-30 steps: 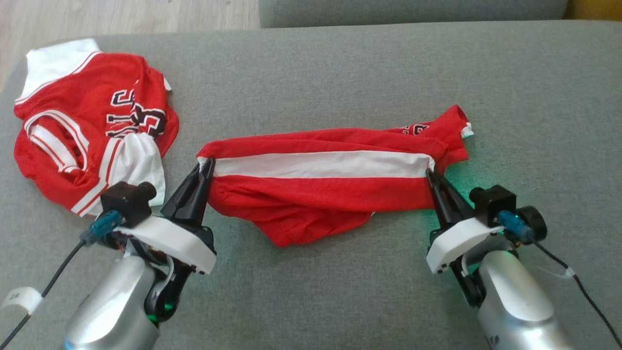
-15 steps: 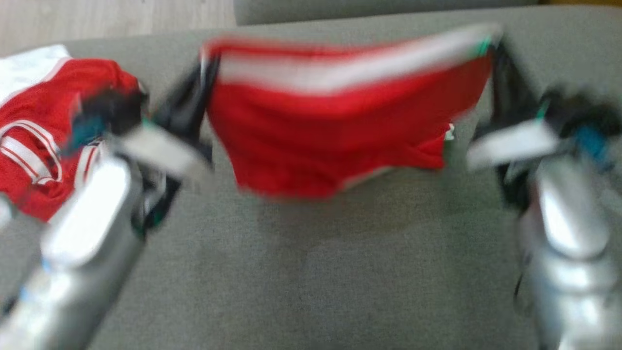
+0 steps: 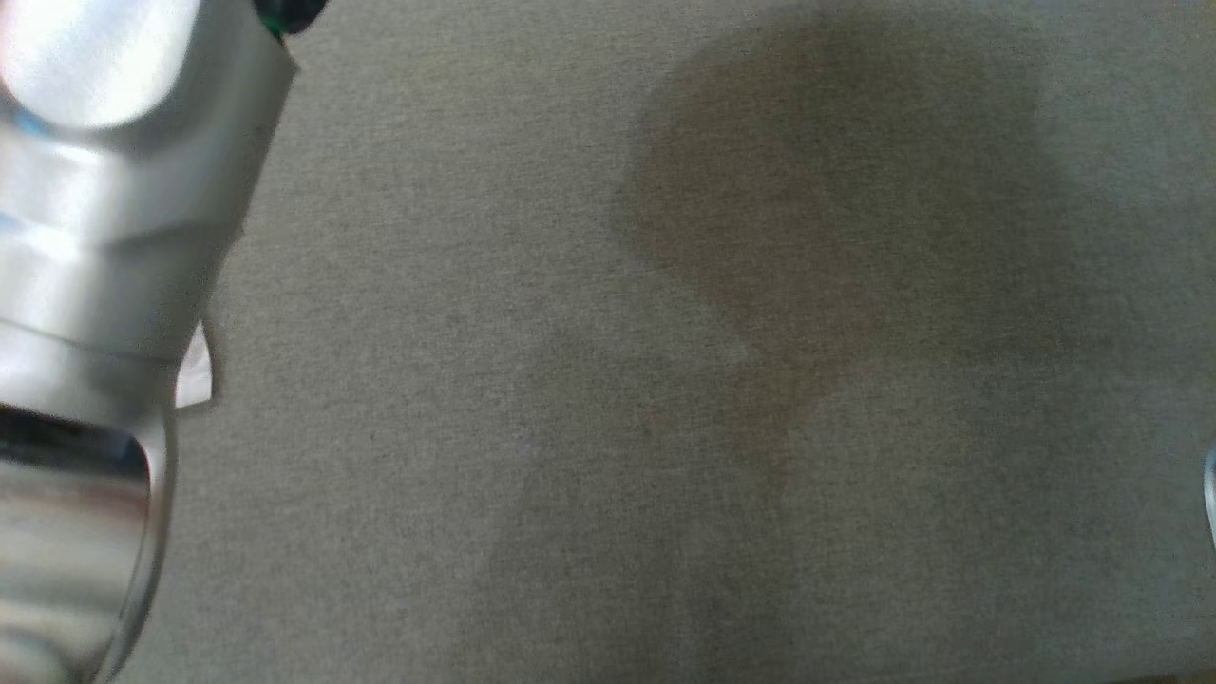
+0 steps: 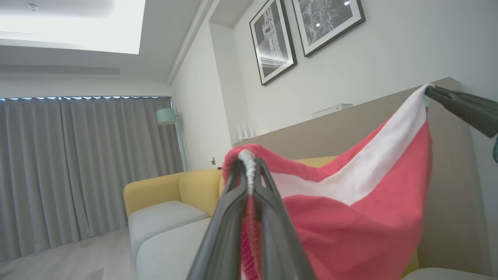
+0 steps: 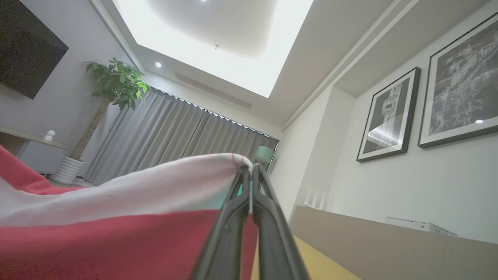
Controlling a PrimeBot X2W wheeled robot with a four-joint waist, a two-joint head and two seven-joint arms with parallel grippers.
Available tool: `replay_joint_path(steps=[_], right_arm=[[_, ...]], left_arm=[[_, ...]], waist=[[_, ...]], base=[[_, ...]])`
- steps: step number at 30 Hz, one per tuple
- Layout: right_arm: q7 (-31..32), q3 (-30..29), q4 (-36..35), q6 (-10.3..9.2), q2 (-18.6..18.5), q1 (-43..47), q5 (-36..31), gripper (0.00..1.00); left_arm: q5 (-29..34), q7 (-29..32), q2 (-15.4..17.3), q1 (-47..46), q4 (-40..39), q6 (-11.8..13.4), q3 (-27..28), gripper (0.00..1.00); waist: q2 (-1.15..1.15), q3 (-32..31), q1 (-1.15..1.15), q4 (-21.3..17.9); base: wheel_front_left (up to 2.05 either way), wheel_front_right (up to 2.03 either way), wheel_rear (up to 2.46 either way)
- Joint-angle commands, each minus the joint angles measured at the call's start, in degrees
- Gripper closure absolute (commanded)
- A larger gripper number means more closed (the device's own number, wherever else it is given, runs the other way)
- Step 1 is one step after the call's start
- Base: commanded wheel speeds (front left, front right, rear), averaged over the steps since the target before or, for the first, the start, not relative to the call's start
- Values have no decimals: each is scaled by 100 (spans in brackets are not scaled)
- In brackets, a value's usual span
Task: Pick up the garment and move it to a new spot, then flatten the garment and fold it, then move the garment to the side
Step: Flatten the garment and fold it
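While my left jaws and right jaws are each clamped on one end of the garment's (image 4: 350,210) white band (image 5: 136,186), it hangs in the air between them. Its long axis runs from arm to arm, and the red cloth sags below. The grey cushion (image 3: 665,532) lies beneath. Spreading it flat there means lowering both arms evenly, I reckon.

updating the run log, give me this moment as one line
stage: garment held aloft | left gripper: shut on garment corner | right gripper: shut on other corner | garment: hanging between them
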Motion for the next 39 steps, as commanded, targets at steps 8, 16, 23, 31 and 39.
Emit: replay_joint_path(steps=[8,16,23,31,39], right_arm=[[-5,-121,-921,-5,-21,1719,-64,100],[39,-518,-1620,-5,471,4287,213,100],[438,-653,-2288,-5,723,6103,598,100],[920,-894,-3115,-5,571,7277,979,100],[1710,-583,-3184,-5,114,6705,983,100]], left_arm=[[-387,-25,821,1754,-1360,10,-196,100],[-177,-26,1061,4801,-2280,10,152,100],[206,-27,906,6460,-2461,9,120,100],[333,-27,932,7448,-2580,9,-39,100],[-496,53,485,6996,-2725,9,-304,100]], waist=[[0,-116,-2,-17],[0,-518,-2,-58],[0,-950,-2,-113],[0,-1119,-2,-81],[0,-889,-2,332]], base=[[0,0,0],[0,0,0],[0,0,0],[0,0,0],[0,0,0]])
